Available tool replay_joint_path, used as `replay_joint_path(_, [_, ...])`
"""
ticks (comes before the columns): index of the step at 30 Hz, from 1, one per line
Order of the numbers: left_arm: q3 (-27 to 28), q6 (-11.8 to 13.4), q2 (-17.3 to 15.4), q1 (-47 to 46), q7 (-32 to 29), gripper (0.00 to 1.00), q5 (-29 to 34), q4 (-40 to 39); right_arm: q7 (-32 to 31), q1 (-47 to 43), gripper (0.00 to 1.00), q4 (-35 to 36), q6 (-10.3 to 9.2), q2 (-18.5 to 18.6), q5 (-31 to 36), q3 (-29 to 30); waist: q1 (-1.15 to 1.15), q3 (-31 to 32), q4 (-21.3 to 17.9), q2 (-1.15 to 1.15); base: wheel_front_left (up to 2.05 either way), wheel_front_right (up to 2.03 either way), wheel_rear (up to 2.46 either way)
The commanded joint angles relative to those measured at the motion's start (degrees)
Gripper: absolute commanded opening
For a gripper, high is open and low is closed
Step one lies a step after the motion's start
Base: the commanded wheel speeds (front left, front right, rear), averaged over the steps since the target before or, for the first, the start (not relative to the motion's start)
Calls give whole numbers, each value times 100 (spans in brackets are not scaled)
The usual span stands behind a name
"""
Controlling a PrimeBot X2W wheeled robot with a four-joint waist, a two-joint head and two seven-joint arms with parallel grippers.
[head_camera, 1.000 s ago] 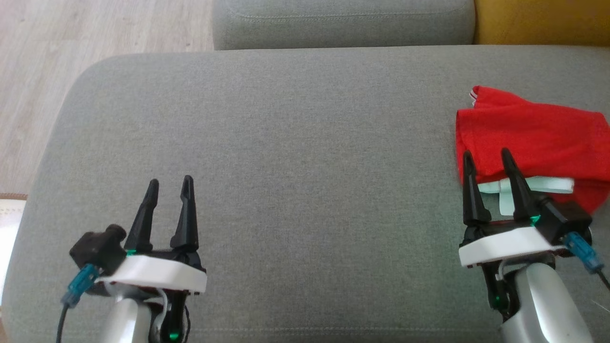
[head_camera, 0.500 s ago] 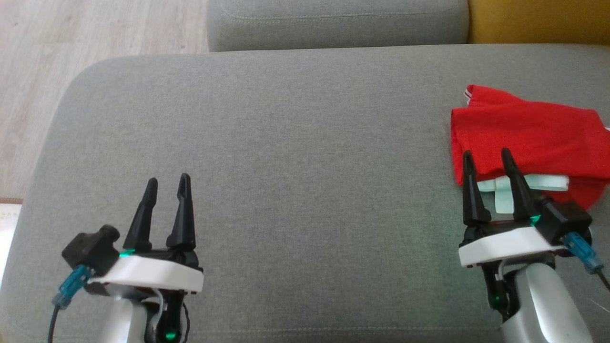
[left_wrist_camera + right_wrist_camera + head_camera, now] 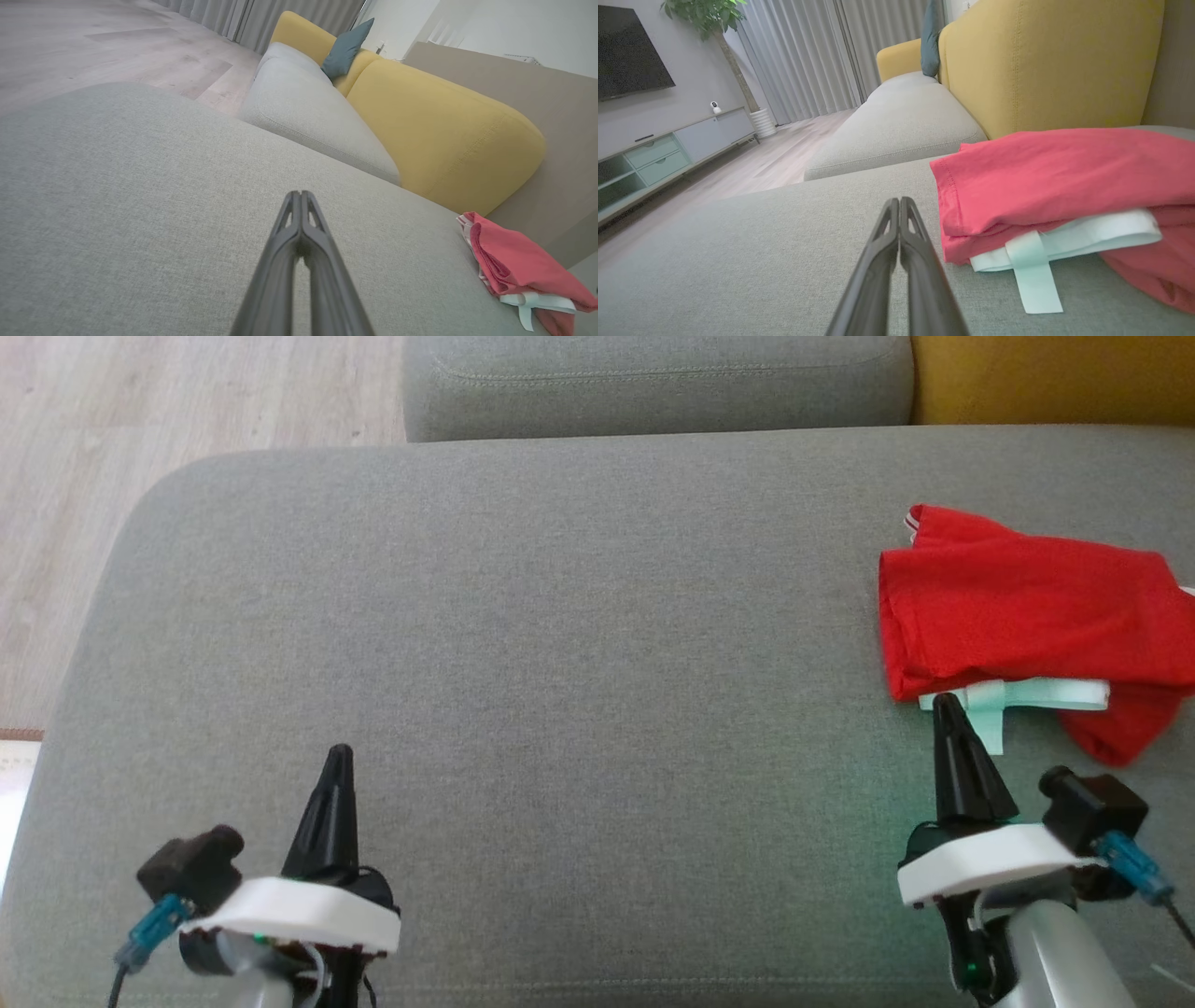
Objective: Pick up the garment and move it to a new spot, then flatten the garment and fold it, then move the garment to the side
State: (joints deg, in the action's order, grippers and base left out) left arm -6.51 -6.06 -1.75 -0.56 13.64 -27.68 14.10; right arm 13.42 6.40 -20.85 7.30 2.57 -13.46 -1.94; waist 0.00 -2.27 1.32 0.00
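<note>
The left gripper [image 3: 337,767] has its two dark fingers pressed tip to tip, clenched on nothing; its wrist view shows them [image 3: 299,198] meeting in a point above bare weave. The right gripper [image 3: 947,709] is clenched the same way and just as empty, its fingers [image 3: 899,205] closed beside the cloth, not on it. Both point toward 12 o'clock and sit low in the head view, the left at 7 o'clock and the right at 5 o'clock. This looks like a parked pose that leaves the cloth alone.

From the right tips, the red garment [image 3: 1022,602] lies at 1 o'clock, close by. I judge them apart, since the right wrist view shows a strip of seat between them. It lies in stacked layers, a pale mint band [image 3: 1092,233] poking out of the near edge with a short tab [image 3: 1034,280] hanging from it. The stack reads as folded.

It rests at 3 o'clock on the grey sofa seat [image 3: 579,616], beside the yellow backrest [image 3: 1045,60], probably set aside there on purpose.
</note>
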Motion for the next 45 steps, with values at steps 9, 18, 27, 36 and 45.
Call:
replay_joint_path(9, [159, -19, -35, -295, -165, 0, -563, -184, -183, 235, 0, 246, 2, 18, -693, 84, 0, 16, -10, 0, 0, 0, 0])
replay_joint_path(18, [261, -30, -45, -320, -333, 0, -1108, -168, -348, 211, 0, 286, 4, 21, -1355, 152, 0, 34, -21, 0, 0, 0, 0])
replay_joint_path(27, [353, -40, -54, -341, -483, 0, -1596, -153, -496, 190, 0, 322, 5, 23, -1949, 214, 0, 50, -31, 0, 0, 0, 0])
replay_joint_path(36, [446, -51, -62, -363, -635, 0, -2084, -138, -645, 169, 0, 358, 7, 25, -2543, 276, 0, 66, -41, 0, 0, 0, 0])
replay_joint_path(45, [539, -61, -69, -386, -787, 0, -2573, -123, -794, 147, 0, 395, 8, 27, -3138, 339, 0, 82, -51, 0, 0, 0, 0])
